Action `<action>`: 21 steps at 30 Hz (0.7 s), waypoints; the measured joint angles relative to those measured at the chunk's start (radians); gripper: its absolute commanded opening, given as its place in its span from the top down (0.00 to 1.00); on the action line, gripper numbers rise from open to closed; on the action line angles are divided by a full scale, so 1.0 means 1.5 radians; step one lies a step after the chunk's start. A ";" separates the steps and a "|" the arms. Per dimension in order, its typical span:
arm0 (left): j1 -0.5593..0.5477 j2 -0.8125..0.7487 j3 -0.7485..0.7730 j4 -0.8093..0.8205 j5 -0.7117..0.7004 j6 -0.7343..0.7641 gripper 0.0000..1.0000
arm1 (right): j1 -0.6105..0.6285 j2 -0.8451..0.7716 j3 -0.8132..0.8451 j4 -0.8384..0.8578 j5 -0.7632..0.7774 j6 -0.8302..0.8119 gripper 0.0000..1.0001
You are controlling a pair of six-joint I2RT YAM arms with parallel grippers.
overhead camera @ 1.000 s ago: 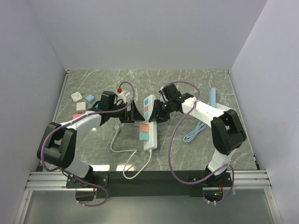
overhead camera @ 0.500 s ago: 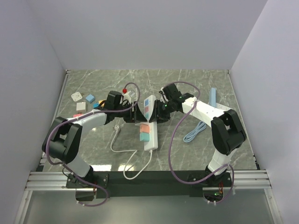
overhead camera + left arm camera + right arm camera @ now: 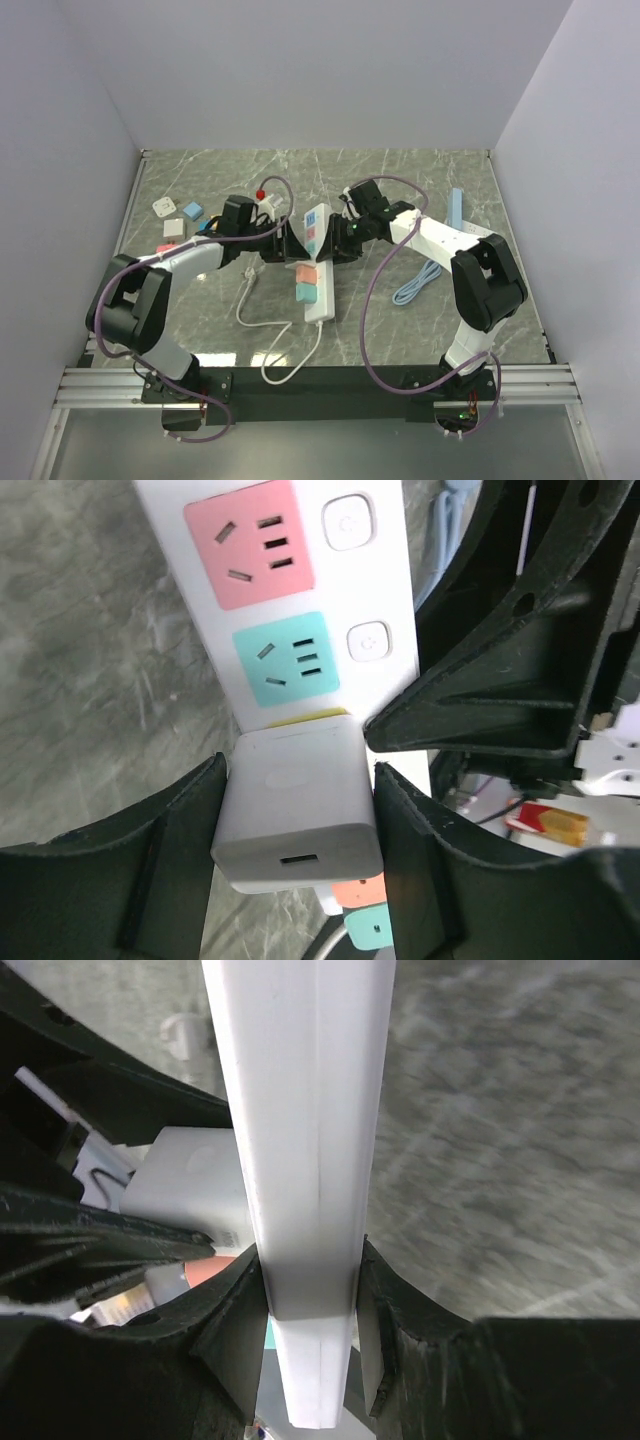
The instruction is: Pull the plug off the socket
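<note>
The socket [image 3: 316, 262] is a long white strip with pink and teal outlets [image 3: 262, 542], held up lengthwise above the middle of the table. A white cube plug [image 3: 298, 802] stands on it over a yellow outlet, with a small slot in its near face. My left gripper [image 3: 300, 830] is shut on the plug, one black finger [image 3: 190, 830] pressed against each side. From the other side, my right gripper [image 3: 310, 1305] is shut on the socket's front and back faces. The plug [image 3: 195, 1188] shows beside the strip there. In the top view both grippers meet at the strip's far half [image 3: 318, 243].
Small coloured blocks [image 3: 176, 226] lie at the back left. A coiled light blue cable [image 3: 418, 283] and a pale blue bar [image 3: 456, 208] lie on the right. The strip's thin white cord [image 3: 272, 345] loops toward the near edge.
My left gripper's fingers have closed in from wide open onto the plug's sides. The right gripper has kept its hold on the socket.
</note>
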 measured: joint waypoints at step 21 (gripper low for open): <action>0.215 -0.022 0.094 -0.129 -0.078 0.031 0.99 | -0.015 0.001 -0.028 0.016 0.019 -0.016 1.00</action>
